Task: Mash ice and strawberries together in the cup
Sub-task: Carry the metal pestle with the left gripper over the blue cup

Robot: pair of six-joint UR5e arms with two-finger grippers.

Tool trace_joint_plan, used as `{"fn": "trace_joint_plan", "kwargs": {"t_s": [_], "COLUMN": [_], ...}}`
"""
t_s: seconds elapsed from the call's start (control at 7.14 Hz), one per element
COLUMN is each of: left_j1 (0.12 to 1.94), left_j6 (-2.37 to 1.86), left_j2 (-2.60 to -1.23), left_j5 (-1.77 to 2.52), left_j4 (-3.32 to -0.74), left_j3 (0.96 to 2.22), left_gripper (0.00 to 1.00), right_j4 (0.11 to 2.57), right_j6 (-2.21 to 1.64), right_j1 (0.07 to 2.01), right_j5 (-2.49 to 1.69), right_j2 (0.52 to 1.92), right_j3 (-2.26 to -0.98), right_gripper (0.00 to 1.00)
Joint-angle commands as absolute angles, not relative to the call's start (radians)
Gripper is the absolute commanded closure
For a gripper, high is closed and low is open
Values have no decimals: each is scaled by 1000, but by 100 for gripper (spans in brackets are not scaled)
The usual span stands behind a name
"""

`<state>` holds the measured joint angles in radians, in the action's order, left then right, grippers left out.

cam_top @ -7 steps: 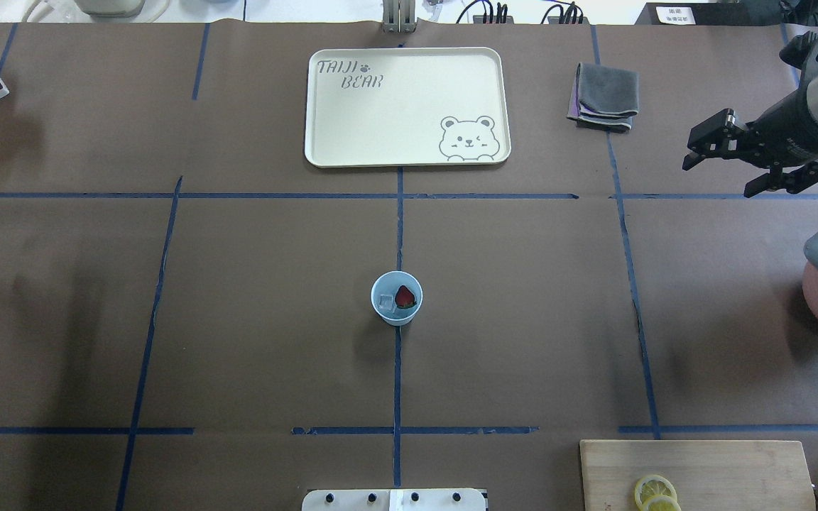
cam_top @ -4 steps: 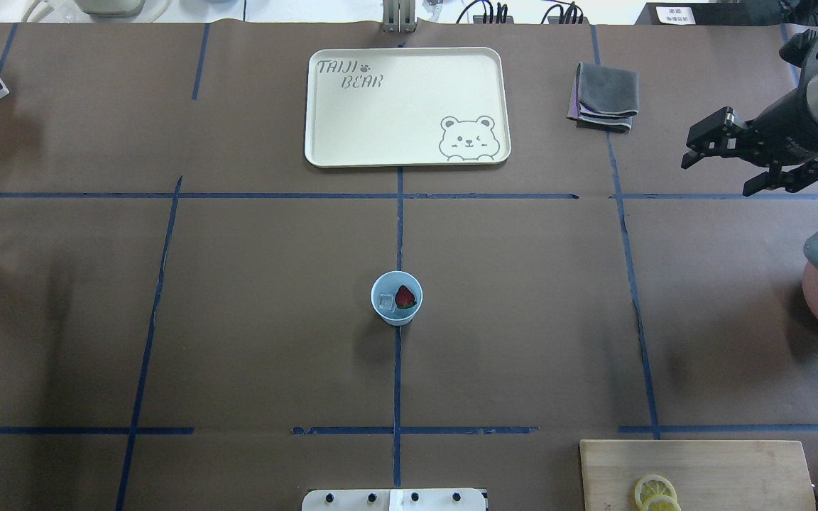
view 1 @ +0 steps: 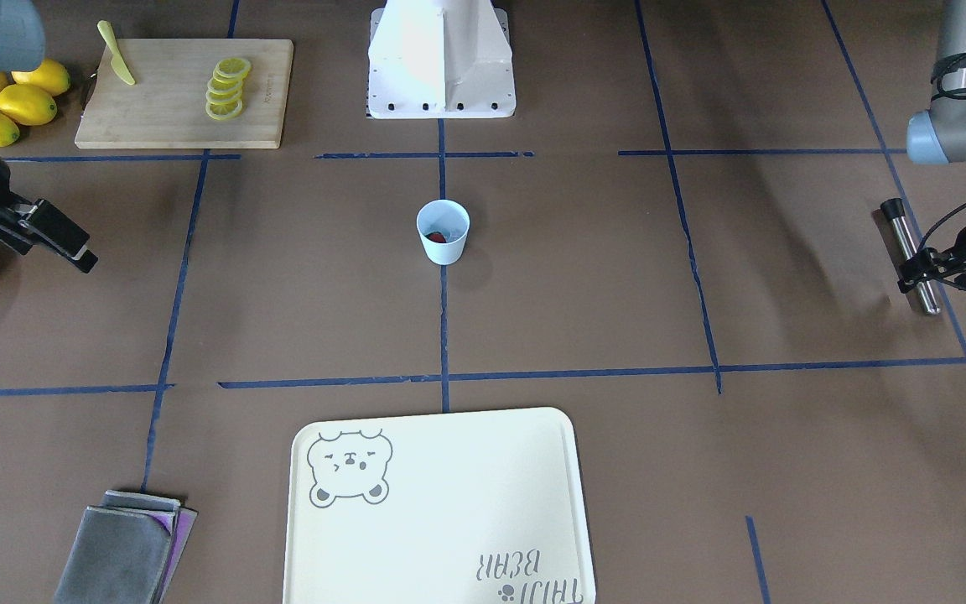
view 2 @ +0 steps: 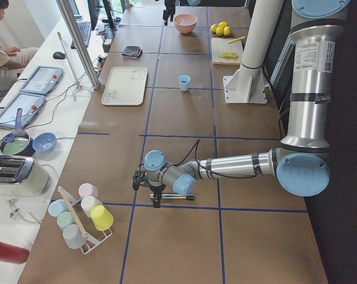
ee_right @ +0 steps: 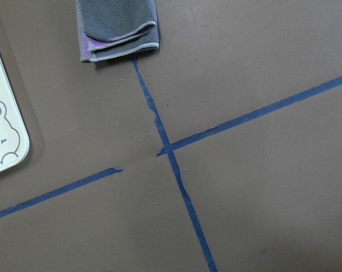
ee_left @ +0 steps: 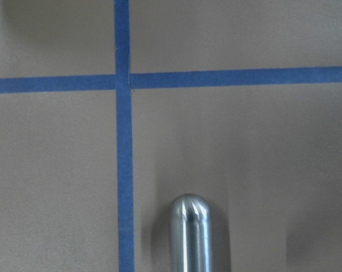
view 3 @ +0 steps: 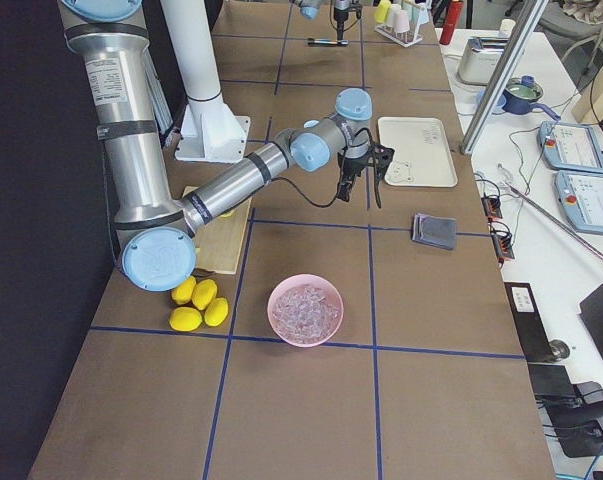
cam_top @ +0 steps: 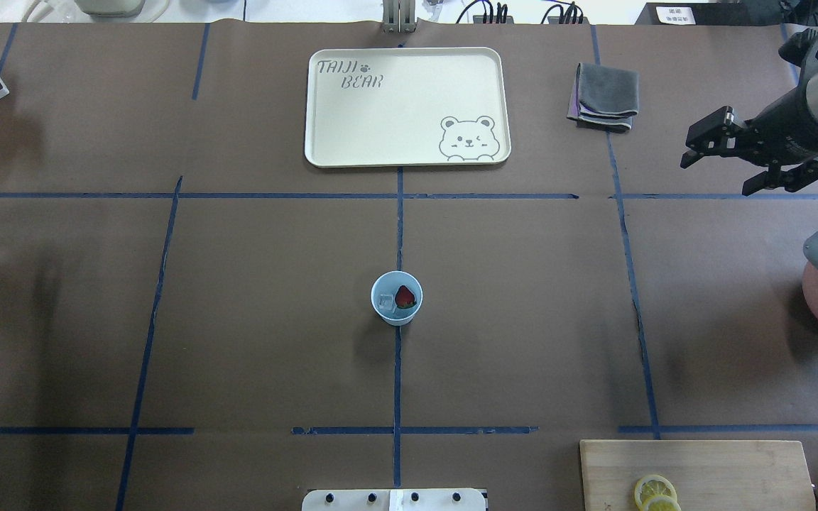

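One tapered pale-blue cup (cam_top: 396, 298) stood well apart from the smooth cream tray (cam_top: 380, 121) — inside, one dark-red strawberry (cam_top: 405, 296) touching one glassy ice chunk (cam_top: 385, 304). Right tool (cam_top: 718, 172) spread; left tool (view 1: 917, 273) — spread too.

Bear tray (cam_top: 395, 113), folded grey cloth (cam_top: 604, 92); lemon slices (view 1: 225, 88) on wooden board (view 1: 164, 109); pink bowl (view 3: 306, 340)

Cup (cam_top: 396, 312) at table (cam_top: 238, 284) ctr; strawberry (cam_top: 405, 296) + ice (cam_top: 385, 304) inside, side by side. Tray (cam_top: 407, 106) beyond cup, far edge; folded cloth (cam_top: 603, 97) to its right. Cutting board (cam_top: 721, 468) near right, lemon slices (cam_top: 655, 491) on it.
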<state>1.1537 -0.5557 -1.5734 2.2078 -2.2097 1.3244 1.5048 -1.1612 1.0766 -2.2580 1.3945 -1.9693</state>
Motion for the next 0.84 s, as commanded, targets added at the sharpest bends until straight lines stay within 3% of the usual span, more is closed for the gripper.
{"fn": "trace_joint_plan", "kwargs": {"t_s": [0.0, 0.28, 0.42, 0.56, 0.7], "left_j1": [1152, 1150, 1150, 1149, 1149], "left_j6": [-557, -557, -558, -558, -558], "left_j2": [-1577, -1578, -1578, -1578, -1580], "left_j5": [2207, 2207, 2207, 2207, 2209], "left_j4": [-2210, -2210, -2210, -2209, -2210], "left_j3": [1318, 1318, 1318, 1318, 1325], "left_gripper": [14, 21, 30, 48, 76], "right_j4": [1505, 1505, 1505, 1505, 1505], "right_j6": [-1161, -1161, -1163, -1163, -1163], "right_j1": [1077, 1077, 1077, 1077, 1075], "right_j5": [-2258, -2258, -2258, -2258, -2258], "right_j2": [1394, 1394, 1393, 1393, 1393], "right_j3": [-1968, -1970, -1976, -1985, -1979], "right_gripper": [0, 0, 0, 0, 0]}}
